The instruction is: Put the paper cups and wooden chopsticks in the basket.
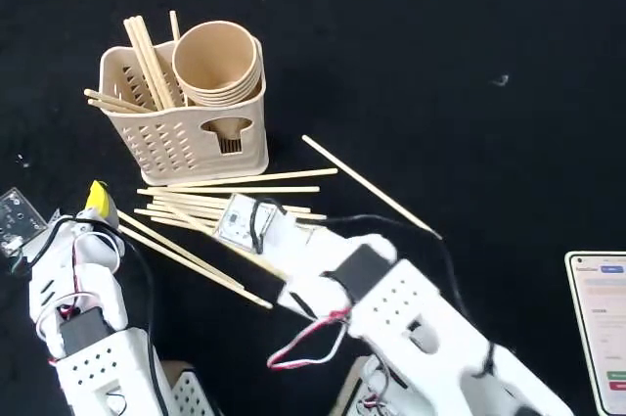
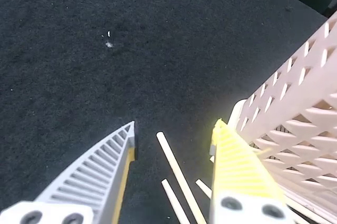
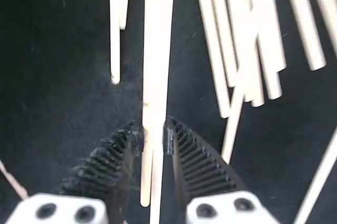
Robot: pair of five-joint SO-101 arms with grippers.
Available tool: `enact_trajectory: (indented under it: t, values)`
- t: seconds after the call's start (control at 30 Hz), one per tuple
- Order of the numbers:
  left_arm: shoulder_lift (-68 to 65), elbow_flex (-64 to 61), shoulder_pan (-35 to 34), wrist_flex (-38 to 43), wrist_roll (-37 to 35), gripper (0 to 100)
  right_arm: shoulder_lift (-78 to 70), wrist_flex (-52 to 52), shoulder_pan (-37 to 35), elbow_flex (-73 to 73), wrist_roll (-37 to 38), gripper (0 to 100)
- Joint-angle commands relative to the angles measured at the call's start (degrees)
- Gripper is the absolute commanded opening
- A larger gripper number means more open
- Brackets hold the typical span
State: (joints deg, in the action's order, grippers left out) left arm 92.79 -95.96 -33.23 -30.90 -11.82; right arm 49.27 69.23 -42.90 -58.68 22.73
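A beige slotted basket [image 1: 186, 137] stands at the back left, holding a stack of paper cups [image 1: 217, 62] and a few wooden chopsticks [image 1: 147, 62]. More chopsticks [image 1: 230, 186] lie loose on the black table in front of it. My right gripper [image 3: 152, 129] is shut on a pair of chopsticks [image 3: 157, 50] in that pile; its wrist [image 1: 245, 223] sits over them in the high view. My left gripper [image 2: 175, 126] is open just above the table beside the basket's wall [image 2: 295, 103], with chopstick ends [image 2: 176, 168] lying between its fingers.
One chopstick [image 1: 370, 186] lies apart, slanting to the right of the pile. A phone [image 1: 602, 323] rests at the table's right edge. Black cloth stretches bare to the back right.
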Motion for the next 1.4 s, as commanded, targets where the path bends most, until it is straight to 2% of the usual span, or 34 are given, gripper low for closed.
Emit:
enact_trajectory:
  t: [0.0, 0.13, 0.3, 0.43, 0.63, 0.83, 0.93, 1.13, 1.37]
  values:
    - [0.79, 0.13, 0.57, 0.18, 0.44, 23, 9.19, 0.70, -1.49, 8.57, -2.73, 1.1]
    - [0.79, 0.13, 0.57, 0.18, 0.44, 23, 15.69, -1.67, -6.77, 17.27, -5.98, 1.1]
    - [0.79, 0.13, 0.57, 0.18, 0.44, 23, 14.20, -14.33, -7.56, 21.93, -6.33, 1.1]
    - [0.79, 0.13, 0.66, 0.18, 0.44, 23, 10.86, -29.54, -7.65, 22.02, -7.03, 1.1]
    - [0.79, 0.13, 0.66, 0.18, 0.44, 23, 2.86, -55.82, -7.56, 22.02, -17.58, 1.1]
    - [0.79, 0.13, 0.66, 0.18, 0.53, 23, -12.26, -78.95, -6.59, 23.43, -18.37, 1.1]
    - [0.79, 0.13, 0.66, 0.18, 0.53, 23, -19.74, -82.81, -5.63, 28.88, -18.37, 1.1]
    - [0.79, 0.13, 0.66, 0.18, 0.53, 23, -35.82, -82.99, -3.08, 40.75, -18.46, 1.1]
    - [0.79, 0.13, 0.66, 0.18, 0.53, 23, -46.02, -82.90, -0.79, 43.74, -18.46, 1.8]
